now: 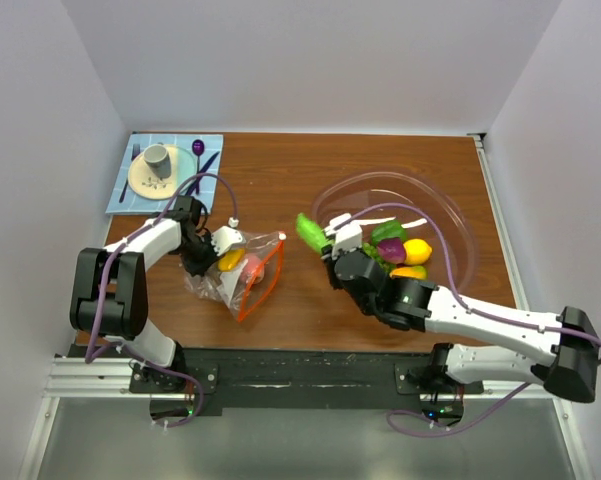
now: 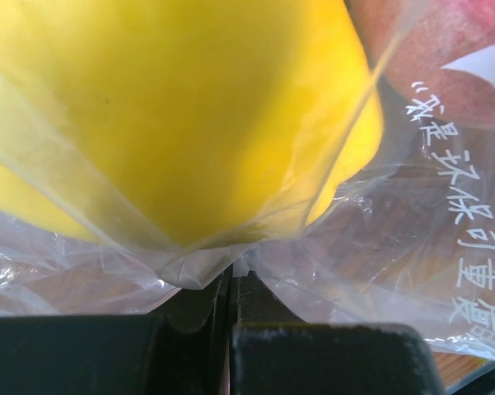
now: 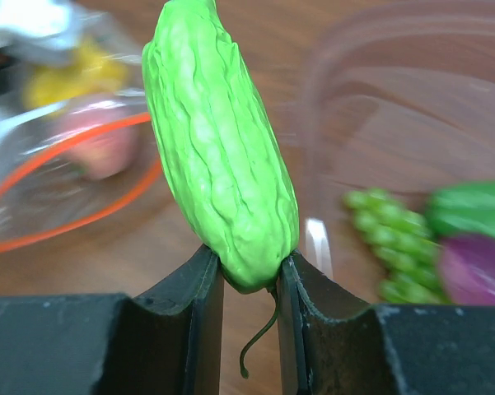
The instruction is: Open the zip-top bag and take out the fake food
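Note:
The zip-top bag (image 1: 242, 275) lies crumpled at left centre, its orange-red zip strip (image 1: 267, 275) gaping open toward the right. Yellow fake food (image 1: 230, 259) and a red-pink piece (image 1: 253, 271) sit inside it. My left gripper (image 1: 206, 251) is shut on a fold of the bag's plastic (image 2: 395, 271), with the yellow piece (image 2: 173, 115) pressed close against the fingers. My right gripper (image 1: 325, 243) is shut on the stem end of a bumpy green gourd (image 3: 218, 148), held above the table between the bag and the bowl.
A large clear pinkish bowl (image 1: 460, 215) at right holds yellow (image 1: 417, 250), green (image 1: 388, 232), purple (image 1: 395, 250) and orange (image 1: 410, 271) pieces. A blue placemat (image 1: 120, 195) with a grey cup (image 1: 157, 158), plate and cutlery lies at back left. Walls enclose three sides.

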Motion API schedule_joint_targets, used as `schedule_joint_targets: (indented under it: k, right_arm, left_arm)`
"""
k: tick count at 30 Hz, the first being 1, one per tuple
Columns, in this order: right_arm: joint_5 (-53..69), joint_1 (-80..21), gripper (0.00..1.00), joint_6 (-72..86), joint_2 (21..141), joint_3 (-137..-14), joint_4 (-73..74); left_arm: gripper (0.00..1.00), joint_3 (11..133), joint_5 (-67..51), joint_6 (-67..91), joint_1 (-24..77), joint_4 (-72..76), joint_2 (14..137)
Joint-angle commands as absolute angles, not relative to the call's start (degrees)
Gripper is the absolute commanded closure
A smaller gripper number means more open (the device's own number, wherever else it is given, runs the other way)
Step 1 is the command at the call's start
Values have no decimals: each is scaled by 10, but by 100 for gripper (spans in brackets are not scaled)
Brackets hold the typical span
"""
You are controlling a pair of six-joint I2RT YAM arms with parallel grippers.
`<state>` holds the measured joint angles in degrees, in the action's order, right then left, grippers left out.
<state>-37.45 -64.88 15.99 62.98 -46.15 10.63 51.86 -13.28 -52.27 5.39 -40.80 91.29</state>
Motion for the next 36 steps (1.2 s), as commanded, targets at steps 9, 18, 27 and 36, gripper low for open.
schedule_joint_targets:
  k: [9, 18, 27, 36]
  right_arm:
    - [-491, -491, 4, 217, 683, -511, 212]
    - [-388, -516, 1, 157, 692, -564, 160]
    - [-238, -642, 82, 120, 794, -550, 23]
    - [-135, -648, 23, 94, 925, -569, -76]
  left_arm:
    - [100, 533, -152, -531, 57, -432, 890]
    - [100, 538, -159, -529, 57, -434, 889]
    - [100, 535, -160, -529, 57, -431, 902]
    - [100, 543, -161, -532, 57, -435, 904]
